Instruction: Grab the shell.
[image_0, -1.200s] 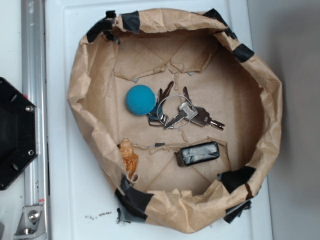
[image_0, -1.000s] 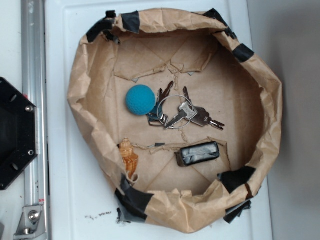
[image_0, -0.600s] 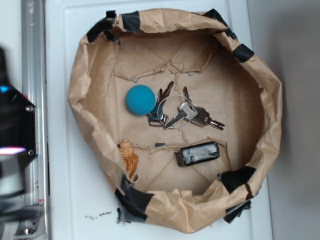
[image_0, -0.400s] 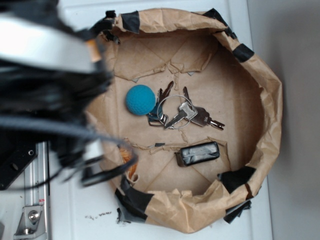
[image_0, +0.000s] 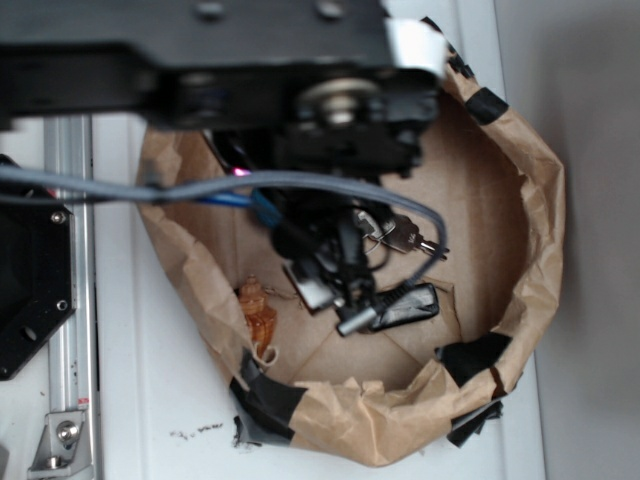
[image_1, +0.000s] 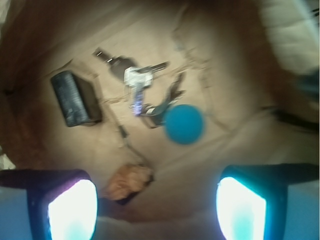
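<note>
A white tabletop (image_0: 150, 400) carries a crumpled brown paper basin (image_0: 540, 200) patched with black tape. On the basin's floor lie the shell (image_0: 258, 318) near its left wall, a dark tape-wrapped block (image_0: 412, 304), a bunch of keys (image_1: 137, 80) and a teal ball (image_1: 184, 124).

From my overhead feed, the arm (image_0: 250, 70) blocks the top of the brown paper basket (image_0: 540, 200). I see the shell (image_0: 258, 316) lying against the lower-left wall, the dark block (image_0: 412, 305) to its right, keys (image_0: 405, 235) partly hidden.
</note>
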